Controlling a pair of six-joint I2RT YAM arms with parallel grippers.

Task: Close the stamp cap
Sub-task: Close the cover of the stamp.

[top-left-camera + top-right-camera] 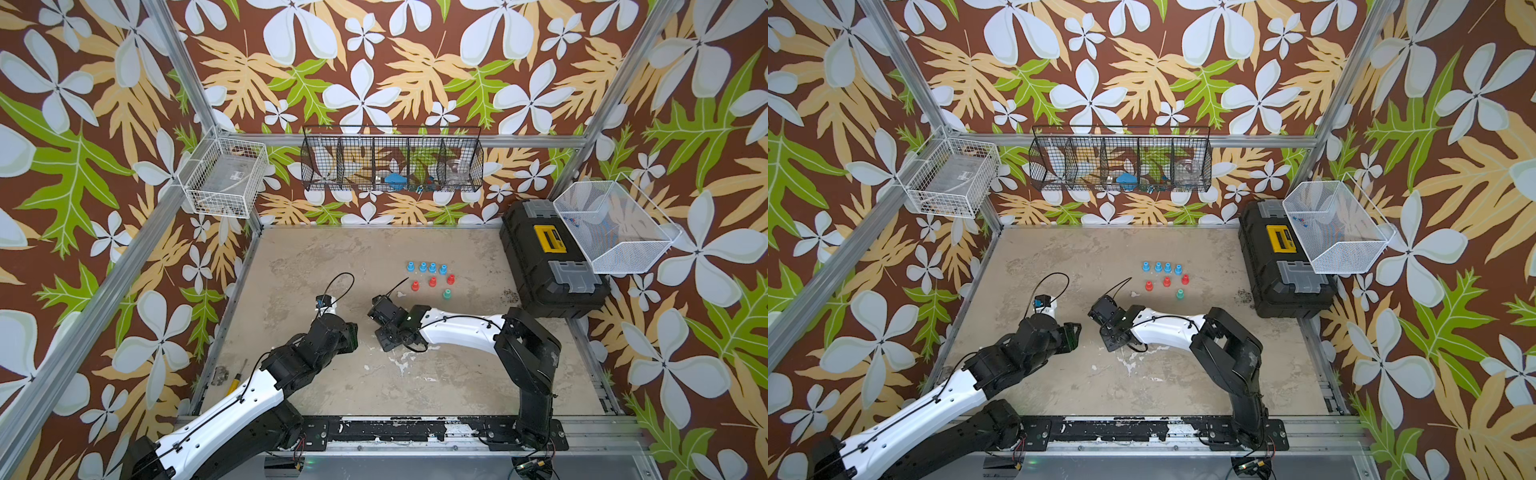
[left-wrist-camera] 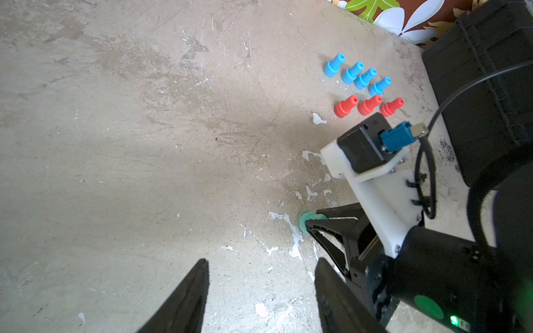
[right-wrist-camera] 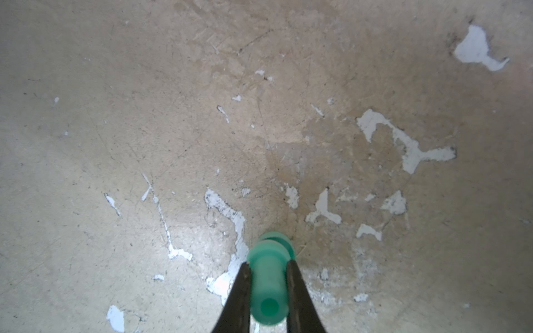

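Note:
My right gripper (image 3: 268, 263) is shut on the neck of a green stamp (image 3: 266, 288), held low over the worn table (image 3: 173, 115). The stamp's wide end (image 3: 266, 252) points away from the wrist. A darker green rim (image 3: 285, 242) shows just behind it; whether that is the cap I cannot tell. In the left wrist view the same stamp (image 2: 303, 222) sticks out of the right gripper's fingers (image 2: 323, 230). My left gripper (image 2: 261, 262) hangs open and empty close beside it. In both top views the two grippers (image 1: 353, 334) (image 1: 384, 338) face each other mid-table, and the held stamp is hidden.
Several blue stamps (image 1: 427, 267), three red ones (image 1: 432, 282) and a green one (image 1: 447, 294) stand in rows behind the grippers. A black toolbox (image 1: 548, 257) sits at the right edge. A screwdriver (image 1: 235, 382) lies at the front left. Wire baskets (image 1: 392, 164) hang on the walls.

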